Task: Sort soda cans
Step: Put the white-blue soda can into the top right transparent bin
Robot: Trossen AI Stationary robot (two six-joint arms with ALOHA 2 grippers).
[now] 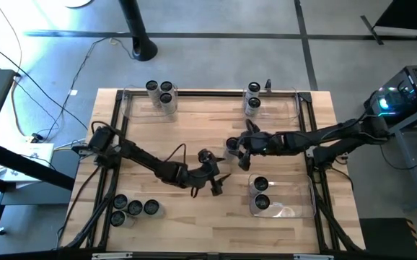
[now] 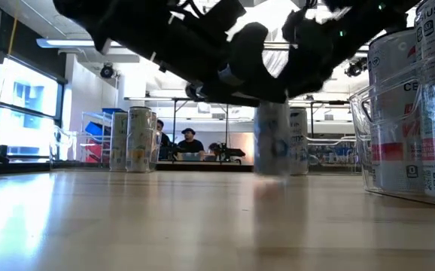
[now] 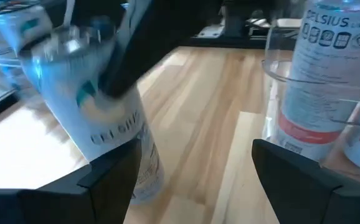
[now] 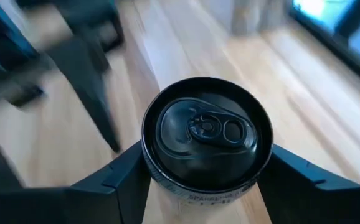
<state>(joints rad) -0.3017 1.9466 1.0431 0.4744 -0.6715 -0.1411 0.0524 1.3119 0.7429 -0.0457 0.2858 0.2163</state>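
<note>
A soda can (image 4: 206, 138) with a black top and pull tab sits between the fingers of my right gripper (image 4: 208, 171), over the table's middle (image 1: 236, 148). In the left wrist view the same pale can (image 3: 108, 124) shows with a dark finger across it. It stands just beyond one finger of my open left gripper (image 3: 192, 168), which holds nothing and is nearer the front edge (image 1: 210, 184). In the low view the can (image 2: 274, 143) shows blurred under the arms. My right gripper pinches the can's wall just under the top rim (image 4: 158, 179) between its two fingers (image 4: 121, 177), one on each side. The fingers slant down from the table's right side. The can stands upright. Whether its base rests on the table, I cannot tell.
A clear bin (image 1: 140, 108) at the far left holds three cans. A bin (image 1: 284, 107) at the far right holds two, and a near-right bin (image 1: 295, 202) holds two. Several loose cans (image 1: 133, 209) stand at the near left. Bare wood lies between.
</note>
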